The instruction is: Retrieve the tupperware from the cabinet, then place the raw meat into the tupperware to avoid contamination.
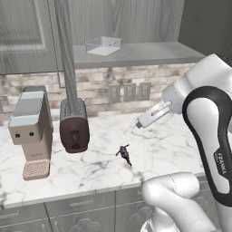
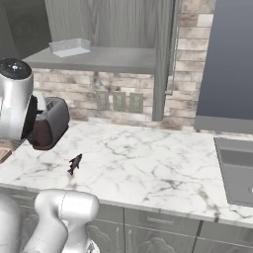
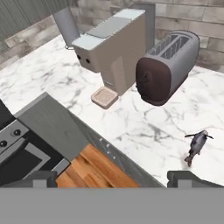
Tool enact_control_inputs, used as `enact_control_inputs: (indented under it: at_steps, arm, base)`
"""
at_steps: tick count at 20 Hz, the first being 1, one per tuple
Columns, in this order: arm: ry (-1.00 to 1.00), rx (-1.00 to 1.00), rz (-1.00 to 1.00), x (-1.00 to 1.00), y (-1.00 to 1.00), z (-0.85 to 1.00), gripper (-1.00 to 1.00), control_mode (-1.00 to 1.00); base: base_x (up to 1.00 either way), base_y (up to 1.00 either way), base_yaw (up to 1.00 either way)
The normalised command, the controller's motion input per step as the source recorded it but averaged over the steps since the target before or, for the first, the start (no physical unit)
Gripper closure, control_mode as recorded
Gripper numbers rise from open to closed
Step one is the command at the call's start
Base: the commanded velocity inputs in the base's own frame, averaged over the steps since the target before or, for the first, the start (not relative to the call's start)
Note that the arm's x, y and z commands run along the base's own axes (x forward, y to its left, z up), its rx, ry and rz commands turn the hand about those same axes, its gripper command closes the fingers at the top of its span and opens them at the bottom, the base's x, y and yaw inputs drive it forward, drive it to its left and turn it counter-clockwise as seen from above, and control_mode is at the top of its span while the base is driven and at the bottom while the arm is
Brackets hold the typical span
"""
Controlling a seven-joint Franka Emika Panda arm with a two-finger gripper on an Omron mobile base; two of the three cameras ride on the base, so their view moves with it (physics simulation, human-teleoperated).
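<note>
While the jaws (image 3: 112,177) gape empty, marble counter (image 1: 172,149) meets brick wall (image 2: 192,99) under the open cabinet (image 1: 136,54).

tupperware (image 1: 103,45) on cabinet (image 1: 136,53) shelf, doors open

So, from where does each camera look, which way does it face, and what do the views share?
Left base view: behind the arm, on its left, facing the counter and the open cabinet holding the tupperware.
Right base view: behind on its right, facing the same counter; arm lower left.
Hand view: looks down between the fingers.
All three share the toaster and the small dark fish.
</note>
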Motion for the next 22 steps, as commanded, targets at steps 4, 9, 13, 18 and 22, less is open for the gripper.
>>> enact_control_inputs:
  at_steps: [4, 9, 13, 18, 22]
  arm:
    - [-0.06, -0.02, -0.14, 0.2, -0.01, 0.33, -1.0, -1.0]
    - [-0.1, -0.03, -0.18, 0.29, -0.03, 0.19, -1.0, -1.0]
    - [-0.11, -0.02, -0.19, 0.35, -0.04, 0.14, -1.0, -1.0]
    - [-0.11, 0.0, -0.16, 0.35, -0.08, 0.2, -1.0, -1.0]
    - [-0.07, 0.0, -0.13, 0.4, -0.14, 0.25, -1.0, -1.0]
  base:
    - [0.0, 0.0, 0.0]
    - [0.0, 0.0, 0.0]
    - [0.0, 0.0, 0.0]
    - [0.0, 0.0, 0.0]
    - [0.0, 0.0, 0.0]
